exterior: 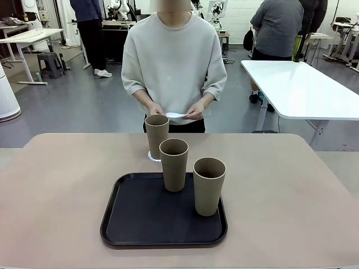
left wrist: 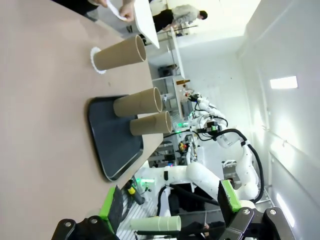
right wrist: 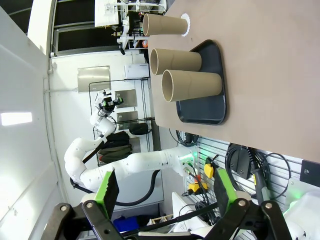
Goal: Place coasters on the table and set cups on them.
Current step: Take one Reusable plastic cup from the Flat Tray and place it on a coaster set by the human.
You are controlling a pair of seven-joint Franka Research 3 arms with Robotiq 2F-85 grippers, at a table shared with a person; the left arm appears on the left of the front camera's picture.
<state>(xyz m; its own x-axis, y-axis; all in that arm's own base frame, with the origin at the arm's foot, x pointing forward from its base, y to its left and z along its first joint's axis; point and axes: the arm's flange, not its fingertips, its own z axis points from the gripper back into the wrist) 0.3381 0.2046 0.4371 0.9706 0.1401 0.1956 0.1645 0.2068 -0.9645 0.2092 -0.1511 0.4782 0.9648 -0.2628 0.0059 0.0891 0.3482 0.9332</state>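
Observation:
One tan cup (exterior: 156, 134) stands on a white lacy coaster (exterior: 152, 157) on the beige table (exterior: 56, 185), just beyond the tray. Two more cups (exterior: 174, 164) (exterior: 208, 185) stand on the black tray (exterior: 140, 218). At the far edge, the person's hands hold more white coasters (exterior: 175, 115). In the left wrist view, my left gripper (left wrist: 170, 210) is open and empty, far from the cups (left wrist: 138, 102). The right wrist view shows my right gripper (right wrist: 166, 195) open and empty too, well away from the cups (right wrist: 192, 85) and from the coaster (right wrist: 186, 24).
The tray sits in the middle of the near half of the table. Bare tabletop lies to its left and right. A white table (exterior: 303, 89) stands beyond at the right, with people farther off.

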